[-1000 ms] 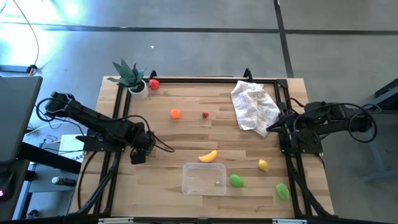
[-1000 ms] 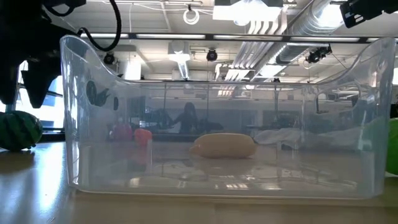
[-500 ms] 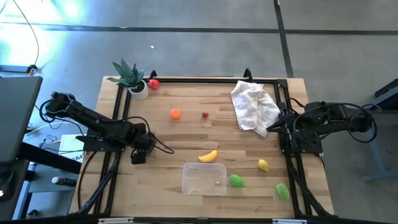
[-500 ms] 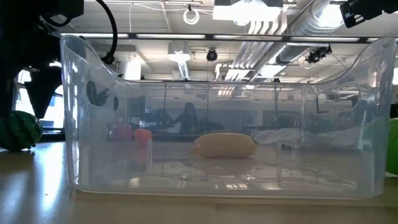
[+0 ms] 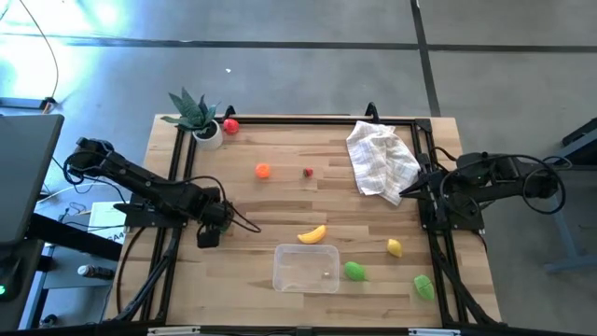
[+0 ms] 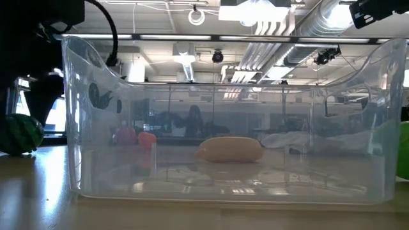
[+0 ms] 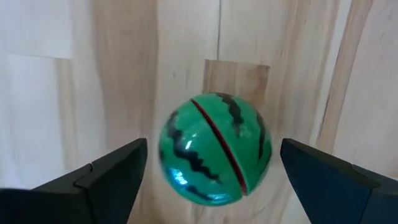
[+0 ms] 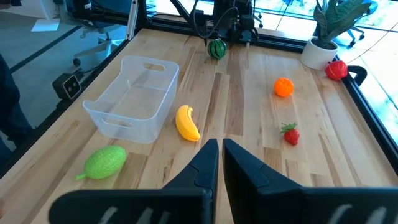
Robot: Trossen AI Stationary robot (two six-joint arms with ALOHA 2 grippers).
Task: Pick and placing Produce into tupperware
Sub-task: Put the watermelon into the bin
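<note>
A green striped toy watermelon (image 7: 214, 148) sits on the wood at the table's left side. My left gripper (image 7: 213, 163) points straight down over it, open, one finger on each side and clear of it. In the high view this gripper (image 5: 207, 233) hides the watermelon; the low view shows the fruit (image 6: 19, 134) beneath the dark fingers. The clear tupperware (image 5: 306, 267) stands near the front edge, with a banana (image 5: 312, 234) just beyond it. My right gripper (image 8: 221, 149) is shut, raised at the table's right edge.
A lemon (image 5: 395, 247) and two green pieces (image 5: 354, 271) (image 5: 423, 286) lie right of the tupperware. An orange (image 5: 263, 171), a strawberry (image 5: 309, 172) and a red fruit (image 5: 230, 126) lie farther back. A potted plant (image 5: 196, 114) and a checked cloth (image 5: 381, 159) occupy the far corners.
My left gripper has sunk straight down toward the watermelon, its fingers now lower on either side of it. The watermelon has stayed where it was.
</note>
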